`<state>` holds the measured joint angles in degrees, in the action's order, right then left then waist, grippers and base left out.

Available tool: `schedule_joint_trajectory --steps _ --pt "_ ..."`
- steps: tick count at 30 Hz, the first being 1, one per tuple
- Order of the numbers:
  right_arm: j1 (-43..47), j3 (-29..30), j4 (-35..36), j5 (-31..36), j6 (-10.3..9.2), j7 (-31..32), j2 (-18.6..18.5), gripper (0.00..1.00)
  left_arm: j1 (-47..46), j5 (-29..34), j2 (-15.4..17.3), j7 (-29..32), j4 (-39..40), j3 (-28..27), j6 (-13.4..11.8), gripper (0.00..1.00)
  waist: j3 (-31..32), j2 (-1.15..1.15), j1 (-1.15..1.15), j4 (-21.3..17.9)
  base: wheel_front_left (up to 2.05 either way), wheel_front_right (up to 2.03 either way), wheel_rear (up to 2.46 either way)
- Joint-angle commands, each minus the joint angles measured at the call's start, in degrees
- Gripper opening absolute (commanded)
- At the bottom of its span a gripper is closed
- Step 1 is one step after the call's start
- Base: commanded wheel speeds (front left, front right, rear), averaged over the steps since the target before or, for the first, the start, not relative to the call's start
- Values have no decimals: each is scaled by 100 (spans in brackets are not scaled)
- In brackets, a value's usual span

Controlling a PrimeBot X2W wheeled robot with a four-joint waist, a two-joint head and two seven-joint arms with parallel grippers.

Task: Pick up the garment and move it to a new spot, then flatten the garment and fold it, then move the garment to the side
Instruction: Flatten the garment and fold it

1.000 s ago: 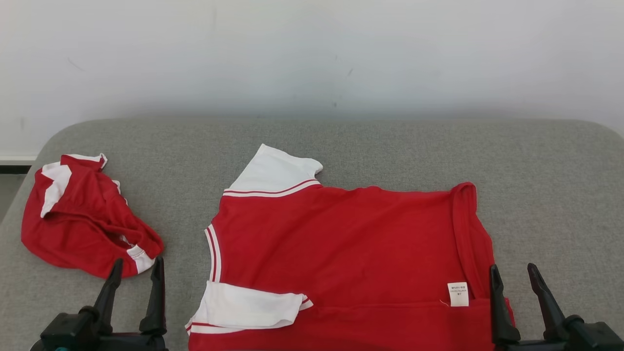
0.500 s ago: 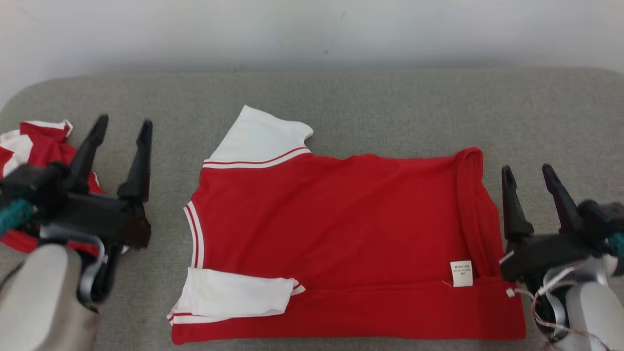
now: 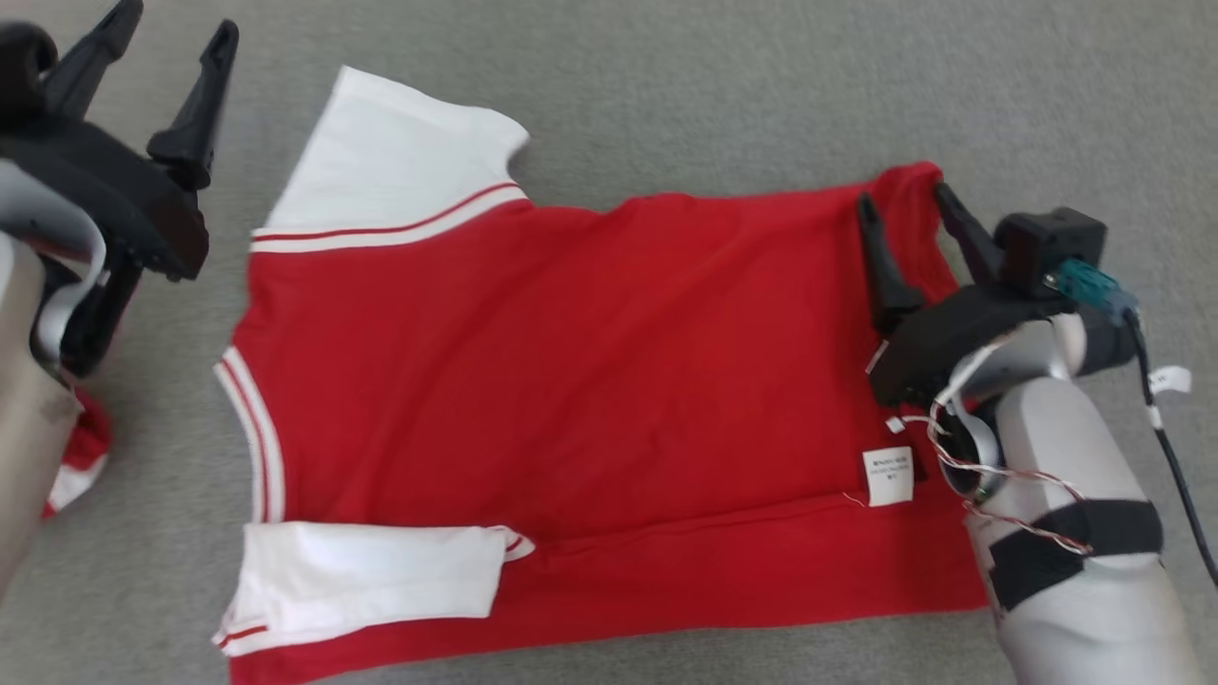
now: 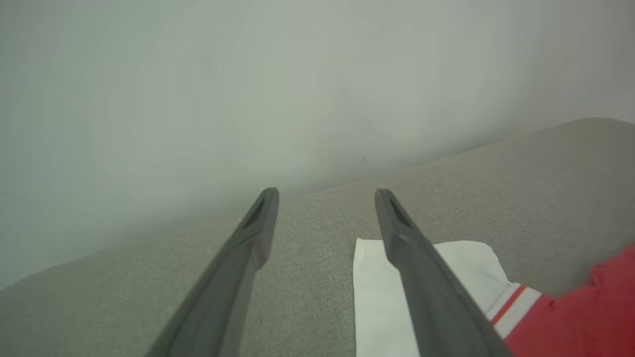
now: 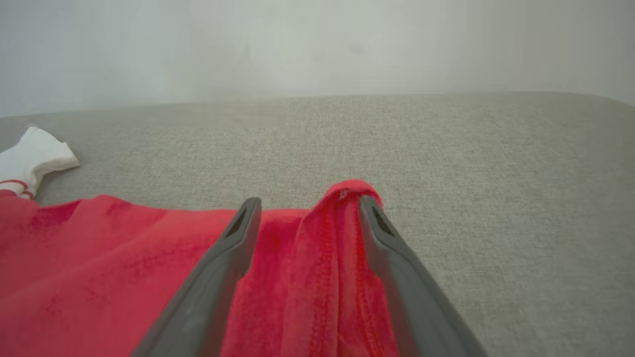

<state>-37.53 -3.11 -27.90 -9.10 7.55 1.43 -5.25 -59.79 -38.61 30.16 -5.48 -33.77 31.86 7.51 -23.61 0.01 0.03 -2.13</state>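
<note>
The shirt [image 3: 590, 362], red with white sleeves, lies flat on the grey cushion [image 3: 723, 86], in the middle of the head view. Its long axis runs across that view: the striped neckline [image 3: 249, 419] points to the robot's left and the hem to its right. The far sleeve [image 3: 400, 162] spreads out away from the robot. The near sleeve [image 3: 371, 580] is folded inward over the red body, along the edge nearest the robot. A white label [image 3: 887, 476] shows on the red cloth near the hem end, beside a long crease that runs parallel to the near edge. At the far right corner the hem is doubled over into a raised fold [image 5: 337, 238]. The right gripper [image 3: 904, 196] is at that corner with its fingers spread apart. In the right wrist view they stand one on each side of the fold, not closed on it; whether they touch the cloth cannot be told. The left gripper [image 3: 178, 19] is at the upper left of the head view, its fingers also spread and holding nothing. It is over bare cushion just beside the far sleeve, which the left wrist view shows partly behind one finger, with a pale wall [image 4: 248, 74] beyond. A scrap of a second red and white garment [image 3: 76, 457] shows at the left edge, beside the left forearm.
</note>
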Motion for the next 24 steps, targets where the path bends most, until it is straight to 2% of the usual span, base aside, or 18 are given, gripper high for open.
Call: schedule_joint_trajectory --steps 1,5,13,19,24 --pt "-125 -52 -122 -33 -13 -19 48 100 -165 -109 50 72 -132 131 -6 100 -459 -1 -3 -475 0 0 0" --pt "-495 -219 -539 -69 -13 -87 143 100 -527 -420 152 259 -556 687 -6 100 -534 -1 -3 -627 0 0 0" --pt "-1031 -670 -1085 -398 -13 -312 233 100 -931 -895 293 249 -1206 1362 -5 100 -628 -1 -3 -810 0 0 0" --pt "-1031 -934 -1107 -566 -13 -637 240 100 -1077 -1188 208 175 -1583 1827 -5 100 -583 -1 -3 -824 0 0 0" --pt "-1017 -1037 -1088 -642 -13 -666 236 100 -1125 -1371 227 174 -1628 2074 -5 100 -586 -1 -3 -867 0 0 0"
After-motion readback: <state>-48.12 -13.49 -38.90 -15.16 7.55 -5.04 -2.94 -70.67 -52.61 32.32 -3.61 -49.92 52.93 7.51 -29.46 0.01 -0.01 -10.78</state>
